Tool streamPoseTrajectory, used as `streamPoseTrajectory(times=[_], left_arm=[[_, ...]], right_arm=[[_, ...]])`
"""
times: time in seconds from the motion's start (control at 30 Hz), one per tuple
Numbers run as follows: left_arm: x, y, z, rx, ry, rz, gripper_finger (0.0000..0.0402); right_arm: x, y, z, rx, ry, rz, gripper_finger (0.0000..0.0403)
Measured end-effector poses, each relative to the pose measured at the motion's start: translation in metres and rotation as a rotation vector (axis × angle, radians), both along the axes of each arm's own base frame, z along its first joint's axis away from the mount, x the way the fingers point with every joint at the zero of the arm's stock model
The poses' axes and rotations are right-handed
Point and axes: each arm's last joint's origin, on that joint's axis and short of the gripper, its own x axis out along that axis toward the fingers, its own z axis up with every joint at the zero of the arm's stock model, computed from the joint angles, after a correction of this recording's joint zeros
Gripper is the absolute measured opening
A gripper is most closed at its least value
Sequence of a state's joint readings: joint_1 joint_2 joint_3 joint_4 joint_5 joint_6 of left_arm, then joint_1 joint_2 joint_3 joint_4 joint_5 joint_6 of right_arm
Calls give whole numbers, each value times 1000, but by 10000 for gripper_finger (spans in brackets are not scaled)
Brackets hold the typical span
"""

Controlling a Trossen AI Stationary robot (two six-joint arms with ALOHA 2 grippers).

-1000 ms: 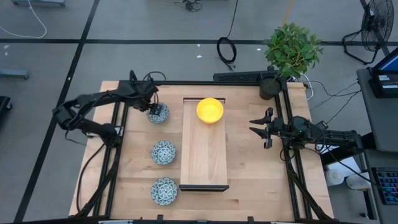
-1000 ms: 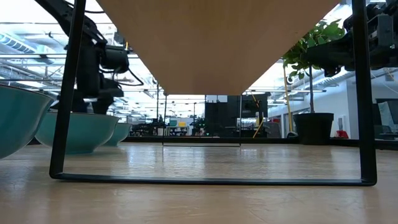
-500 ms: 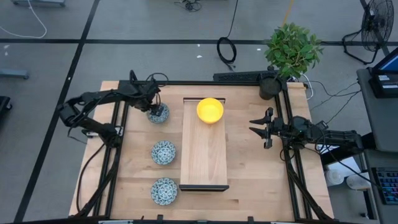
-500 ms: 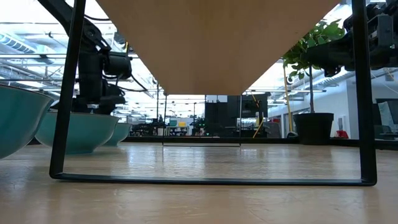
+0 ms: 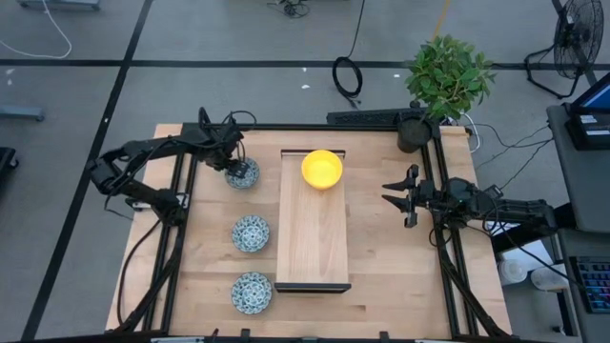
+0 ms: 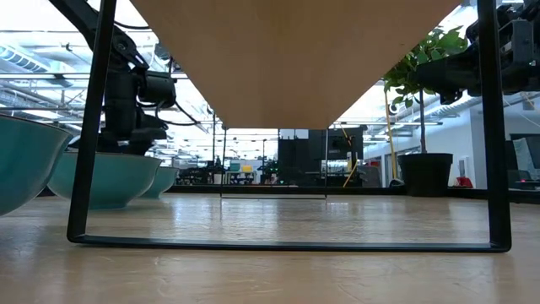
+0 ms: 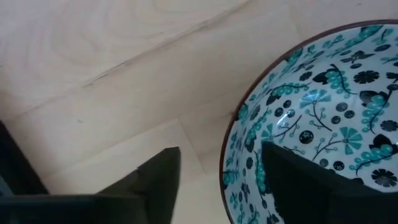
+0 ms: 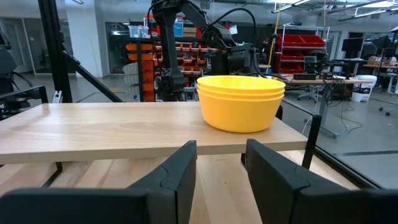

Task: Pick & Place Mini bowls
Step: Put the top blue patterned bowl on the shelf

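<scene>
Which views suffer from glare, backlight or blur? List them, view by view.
Low view: bright ceiling lights behind leave the tray's underside and the left gripper dark; the nearest patterned bowl is soft. Left wrist view: fingers blurred, one inside the patterned bowl's rim, one outside. Right wrist view: fingers soft, stacked yellow bowls evenly lit. High view: yellow bowls glow, overexposed.

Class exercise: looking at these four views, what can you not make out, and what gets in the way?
- Far patterned bowl, high view: part covered by the left gripper.
- Same bowl, left wrist view: cut off by the frame edge.
- Yellow bowls, low view: hidden above the tray underside.
- Right arm, low view: partly out of frame.
</scene>
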State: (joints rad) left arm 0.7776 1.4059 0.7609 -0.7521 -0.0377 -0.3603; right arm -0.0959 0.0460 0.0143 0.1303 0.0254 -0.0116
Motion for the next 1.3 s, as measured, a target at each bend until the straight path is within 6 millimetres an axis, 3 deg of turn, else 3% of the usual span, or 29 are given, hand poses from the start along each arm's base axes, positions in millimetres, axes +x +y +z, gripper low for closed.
streamPoseTrajectory(times=[0.27,0.47,0.83,1.3], left_arm=[[0,0,0,0,-3,-7,82],[2,1,3,5,-22,-50,25],[1,-1,4,12,-25,-96,17],[-19,-25,53,155,-189,-103,10]], right_arm=[[0,0,0,0,-1,0,126],[0,0,0,0,-1,0,126],[0,0,0,0,0,0,126],[0,0,0,0,0,0,126]])
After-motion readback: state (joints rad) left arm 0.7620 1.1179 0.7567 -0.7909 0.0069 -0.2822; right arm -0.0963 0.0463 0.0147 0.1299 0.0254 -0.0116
